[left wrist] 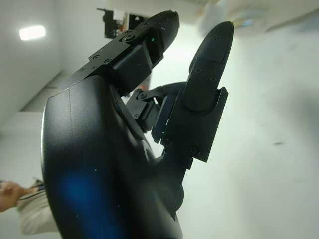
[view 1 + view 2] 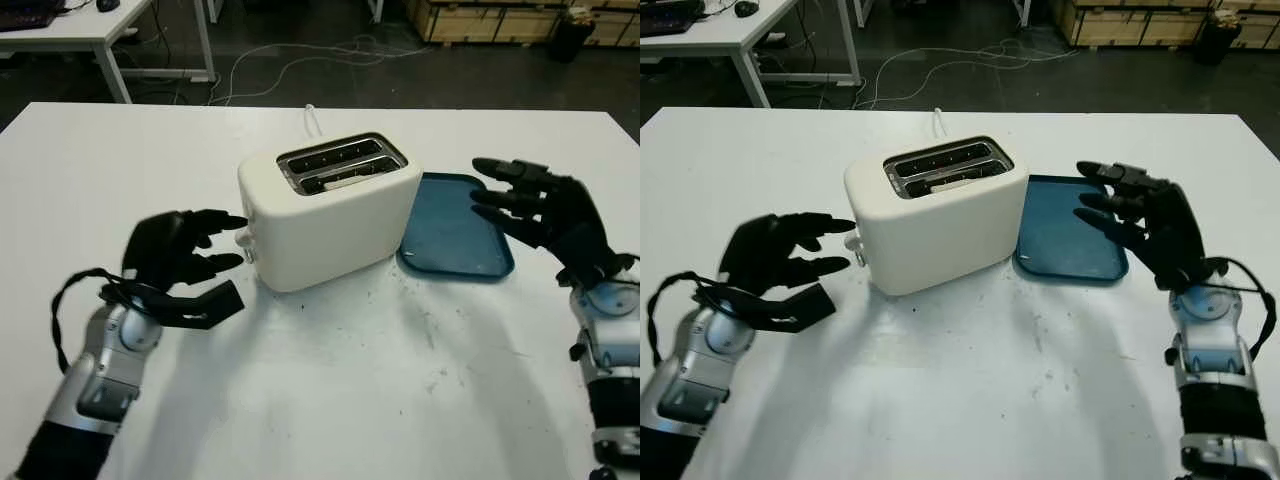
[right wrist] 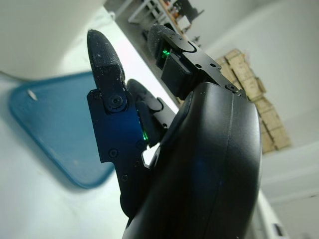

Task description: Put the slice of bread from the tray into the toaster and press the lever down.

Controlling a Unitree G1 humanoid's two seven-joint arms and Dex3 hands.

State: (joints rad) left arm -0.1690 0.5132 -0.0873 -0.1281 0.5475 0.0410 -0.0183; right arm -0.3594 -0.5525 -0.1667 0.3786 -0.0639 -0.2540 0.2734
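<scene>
you're in a lab or workshop space: a white work table [image 2: 300, 400] on a dark floor [image 2: 300, 85] with loose cables [image 2: 290, 65], another desk [image 2: 90, 25] behind, and wooden crates [image 2: 490, 20] stacked beyond.

The toaster [image 2: 330, 210] stands just ahead of the left hand's [image 2: 185, 265] fingers [image 2: 222, 222]; bare tabletop [image 2: 400, 380] lies below them.

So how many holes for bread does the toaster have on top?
2. Both slots run side by side along the top of the toaster: the far slot and the near slot, which seems to hold something pale.
</scene>
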